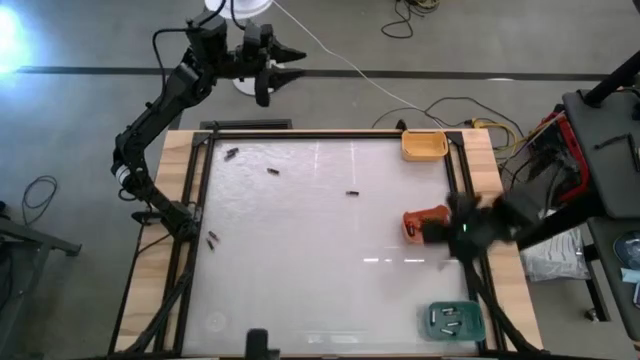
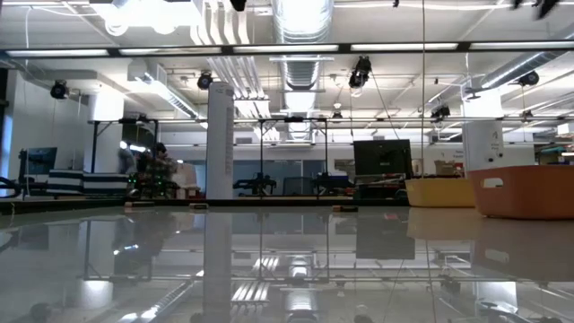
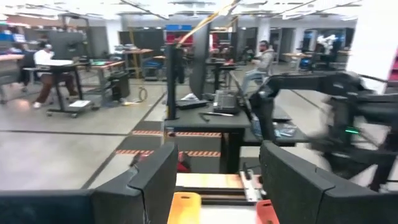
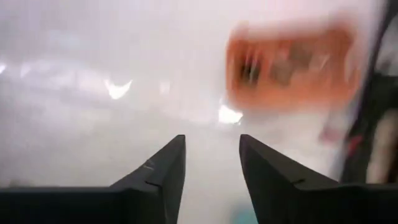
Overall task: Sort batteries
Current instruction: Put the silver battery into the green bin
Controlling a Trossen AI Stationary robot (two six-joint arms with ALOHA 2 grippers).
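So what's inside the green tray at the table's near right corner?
The green tray holds a few small silvery batteries, lying loose on its floor. The exact count is hard to tell. Nothing covers it; the right pincer is over by the orange tray.

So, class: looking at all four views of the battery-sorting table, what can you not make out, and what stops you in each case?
- Orange tray, high view: the blurred right gripper covers part of it; its contents are unreadable.
- Same tray, right wrist view: motion blur hides what lies inside.
- Loose batteries, high view: too small to tell types apart.
- Green tray, high view: batteries inside too small to count surely.
- Left gripper: raised beyond the table's far edge.
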